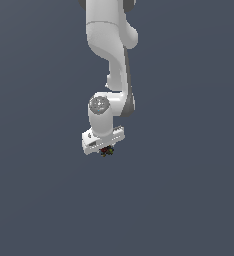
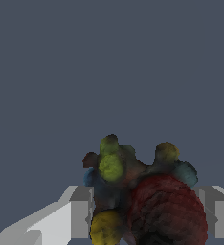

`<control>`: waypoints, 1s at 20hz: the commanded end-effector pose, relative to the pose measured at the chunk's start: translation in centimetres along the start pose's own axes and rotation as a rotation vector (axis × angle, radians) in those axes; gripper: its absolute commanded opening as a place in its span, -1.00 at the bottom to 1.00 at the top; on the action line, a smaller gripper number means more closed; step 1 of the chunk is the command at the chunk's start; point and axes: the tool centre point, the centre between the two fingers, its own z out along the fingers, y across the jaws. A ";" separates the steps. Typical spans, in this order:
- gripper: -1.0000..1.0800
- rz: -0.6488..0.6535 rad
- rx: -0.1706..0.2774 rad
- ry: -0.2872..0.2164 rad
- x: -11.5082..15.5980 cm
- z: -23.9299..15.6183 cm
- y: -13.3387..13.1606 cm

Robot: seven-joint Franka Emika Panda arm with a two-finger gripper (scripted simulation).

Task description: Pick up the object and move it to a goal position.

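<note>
The object (image 1: pixel 106 150) is a tiny dark clump with red and yellow-green patches, tucked right under the white arm's hand in the exterior view. In the wrist view the object (image 2: pixel 147 196) fills the space between the two grey fingers (image 2: pixel 80 213), a lumpy mass with a big dark red lobe and yellow-green knobs. My gripper (image 1: pixel 105 149) is shut on it, with a finger pressed against each side. In the exterior view the fingertips are mostly hidden behind the hand and the clump.
A plain dark blue-grey surface (image 1: pixel 189 200) spreads all around. The white arm (image 1: pixel 111 45) comes down from the top of the exterior view.
</note>
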 end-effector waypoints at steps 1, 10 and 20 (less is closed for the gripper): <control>-1.00 -0.001 0.000 0.000 0.0 0.0 -0.1; -1.00 -0.001 0.000 -0.001 -0.3 -2.3 0.5; -1.00 -0.002 0.002 -0.002 -1.5 -10.6 2.5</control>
